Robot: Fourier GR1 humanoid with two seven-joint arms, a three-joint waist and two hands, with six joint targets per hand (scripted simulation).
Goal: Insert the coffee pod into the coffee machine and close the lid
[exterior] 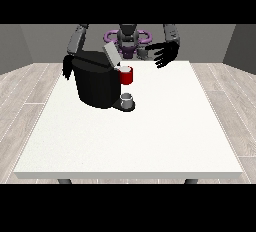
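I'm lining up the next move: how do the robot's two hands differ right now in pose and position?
The hand at the view's right is raised above the table's far edge, fingers spread open, in full view and touching nothing. The hand at the view's left hangs lower, beside the coffee machine, partly hidden by it, so its fingers cannot be read. The right-side hand is nearer the open lid. Both are black, and neither visibly holds anything.
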